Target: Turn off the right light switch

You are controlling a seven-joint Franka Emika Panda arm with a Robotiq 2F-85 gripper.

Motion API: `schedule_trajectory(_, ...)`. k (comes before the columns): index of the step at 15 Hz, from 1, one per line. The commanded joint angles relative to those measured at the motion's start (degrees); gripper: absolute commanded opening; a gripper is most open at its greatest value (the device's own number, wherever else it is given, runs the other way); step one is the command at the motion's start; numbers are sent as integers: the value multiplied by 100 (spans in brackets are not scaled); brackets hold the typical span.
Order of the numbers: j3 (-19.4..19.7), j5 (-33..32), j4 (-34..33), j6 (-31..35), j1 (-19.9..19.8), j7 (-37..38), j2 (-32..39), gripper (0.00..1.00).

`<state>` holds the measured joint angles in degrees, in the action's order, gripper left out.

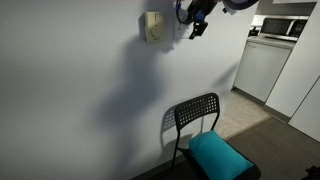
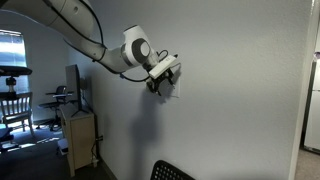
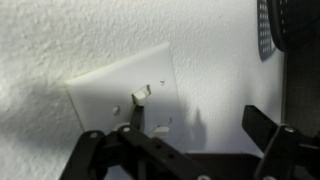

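The pincer [image 3: 195, 115] was spread wide and held nothing, one finger [image 3: 134, 118] set at the right light switch [image 3: 125, 92] just below a toggle [image 3: 141, 93], contact unclear, the plate mounted high on the white wall [image 3: 60, 40] near a beige box [image 1: 153, 27].

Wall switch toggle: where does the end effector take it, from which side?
Go for the toggle tip, not the flat switch plate. It's a short nub standing off the plate, too small to pinch. Probably come slanting down to the wall from above and flick it with one finger of the open end effector.
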<state>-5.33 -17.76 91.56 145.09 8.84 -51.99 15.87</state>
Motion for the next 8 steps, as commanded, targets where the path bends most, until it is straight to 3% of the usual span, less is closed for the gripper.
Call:
schedule_trajectory(1,-311,705,-268,-242,-330,-568,56,100)
schedule_trajectory(4,-375,1169,-527,-483,-382,-783,97,100)
schedule_trajectory(8,-285,1217,-721,-816,-401,-705,132,100)
